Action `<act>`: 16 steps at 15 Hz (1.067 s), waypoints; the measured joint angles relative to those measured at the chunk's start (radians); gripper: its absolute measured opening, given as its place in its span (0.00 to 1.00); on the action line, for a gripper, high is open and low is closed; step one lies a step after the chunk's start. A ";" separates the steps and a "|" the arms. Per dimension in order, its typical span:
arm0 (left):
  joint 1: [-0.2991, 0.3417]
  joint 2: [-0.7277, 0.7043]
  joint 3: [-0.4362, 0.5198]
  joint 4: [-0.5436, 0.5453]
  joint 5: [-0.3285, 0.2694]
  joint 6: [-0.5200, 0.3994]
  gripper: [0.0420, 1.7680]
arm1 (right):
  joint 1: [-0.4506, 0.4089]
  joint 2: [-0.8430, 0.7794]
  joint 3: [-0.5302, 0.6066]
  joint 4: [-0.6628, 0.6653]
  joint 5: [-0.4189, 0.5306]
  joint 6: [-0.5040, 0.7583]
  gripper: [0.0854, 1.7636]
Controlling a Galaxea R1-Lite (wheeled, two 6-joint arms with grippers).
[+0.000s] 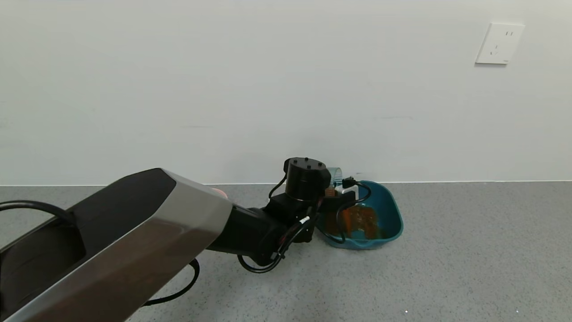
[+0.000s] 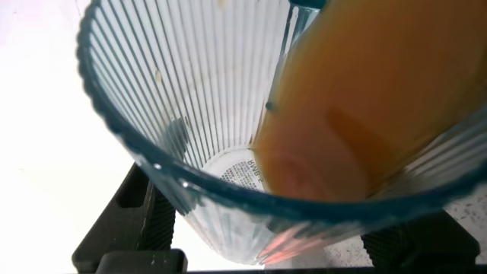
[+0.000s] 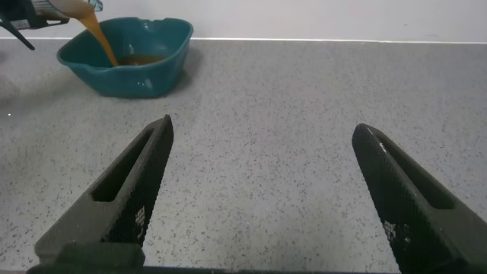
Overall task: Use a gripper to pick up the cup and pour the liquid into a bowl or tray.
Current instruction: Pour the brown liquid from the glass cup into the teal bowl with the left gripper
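Observation:
My left gripper [image 1: 333,190] is shut on the ribbed pale blue-green cup [image 1: 335,175] and holds it tipped over the near-left rim of the dark teal dish [image 1: 395,210]. In the left wrist view the cup [image 2: 190,114] fills the picture between the black fingers [image 2: 129,221], and reddish-brown liquid [image 2: 365,99] runs along its lower side to the rim. In the right wrist view a stream of liquid [image 3: 99,34] falls into the dish [image 3: 152,72]. Liquid [image 1: 357,219] pools in the dish. My right gripper [image 3: 262,129] is open and empty above the bare table, well away from the dish.
A sliver of a pink thing [image 1: 220,193] shows behind my left arm. The grey speckled table [image 1: 469,250] runs to the white wall, which has a socket [image 1: 499,43] at the upper right.

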 joint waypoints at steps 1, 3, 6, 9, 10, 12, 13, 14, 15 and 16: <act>0.000 0.000 -0.001 0.000 0.000 0.012 0.74 | 0.000 0.000 0.000 0.000 0.000 0.000 0.97; 0.000 0.000 -0.003 0.000 0.002 0.047 0.74 | 0.000 0.000 0.000 0.000 0.000 0.000 0.97; -0.005 -0.002 -0.012 0.007 0.019 0.083 0.74 | 0.000 0.000 0.000 0.000 -0.001 0.000 0.97; -0.010 -0.005 -0.019 0.001 0.029 0.128 0.74 | 0.000 0.000 0.000 0.000 0.000 0.000 0.97; -0.013 -0.005 -0.022 0.000 0.029 0.143 0.74 | 0.000 0.000 0.000 0.000 -0.001 0.000 0.97; -0.018 -0.006 -0.028 -0.003 0.033 0.180 0.74 | 0.000 0.000 0.000 0.000 0.000 0.000 0.97; -0.019 -0.007 -0.032 -0.002 0.034 0.205 0.74 | 0.000 0.000 0.000 0.000 0.000 0.000 0.97; -0.018 -0.008 -0.035 -0.006 0.034 0.234 0.74 | 0.000 0.000 0.000 0.000 -0.001 0.000 0.97; -0.020 -0.008 -0.037 -0.017 0.034 0.253 0.74 | 0.000 0.000 0.000 0.000 0.000 0.000 0.97; -0.022 -0.008 -0.037 -0.028 0.034 0.270 0.74 | 0.000 0.000 0.000 0.000 -0.001 0.000 0.97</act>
